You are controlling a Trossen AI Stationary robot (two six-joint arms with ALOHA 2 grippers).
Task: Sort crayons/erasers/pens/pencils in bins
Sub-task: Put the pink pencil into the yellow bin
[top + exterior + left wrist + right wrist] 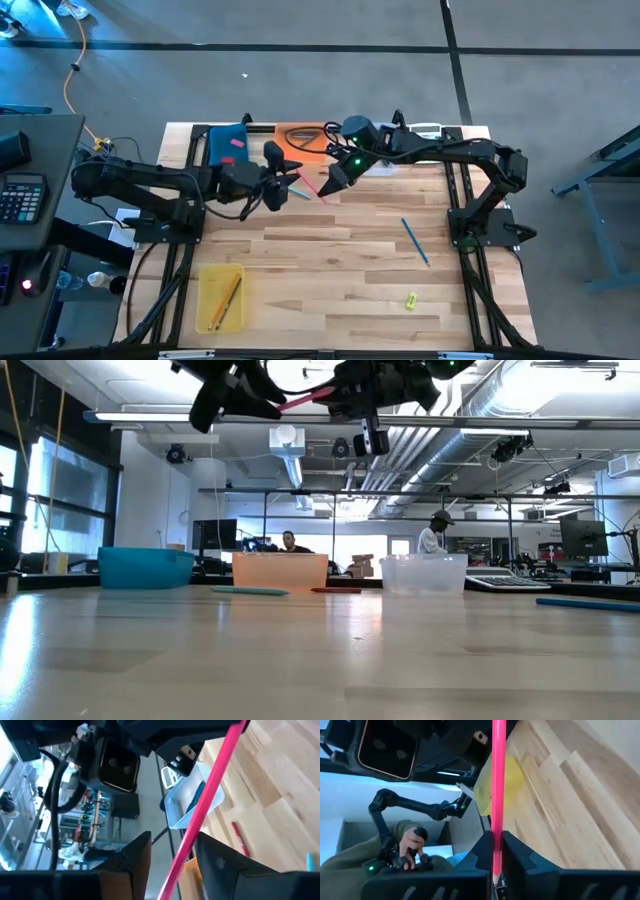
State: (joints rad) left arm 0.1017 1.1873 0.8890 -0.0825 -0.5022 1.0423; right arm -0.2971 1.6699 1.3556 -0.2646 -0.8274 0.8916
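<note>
Pencils were the business of this moment, one pink pencil (pixel 308 184) above all, held up in the air between the two arms near the far edge of the table (pixel 340 270). Furthest left stood the blue bin (pixel 228 143), and nearer the front the yellow bin (pixel 219 297) with a pencil or two in it. Next came the left gripper (pixel 172 857), its fingers parted on either side of the pink pencil and not pinching it. Beside it the orange bin (pixel 303 138) sat at the far edge. The right gripper (pixel 495 851) was clenched on the pencil near its sharpened tip, so it alone carried the stick. Further right lay the clear bin (pixel 424 573), and a blue pencil (pixel 415 241) and a small yellow-green piece (pixel 411 299) on the bare wood. It looked like a handover; to do it well, the left fingers would need to close on the stick before the right gripper let go and the left arm swung it toward the pencils' bin, keeping it level.
</note>
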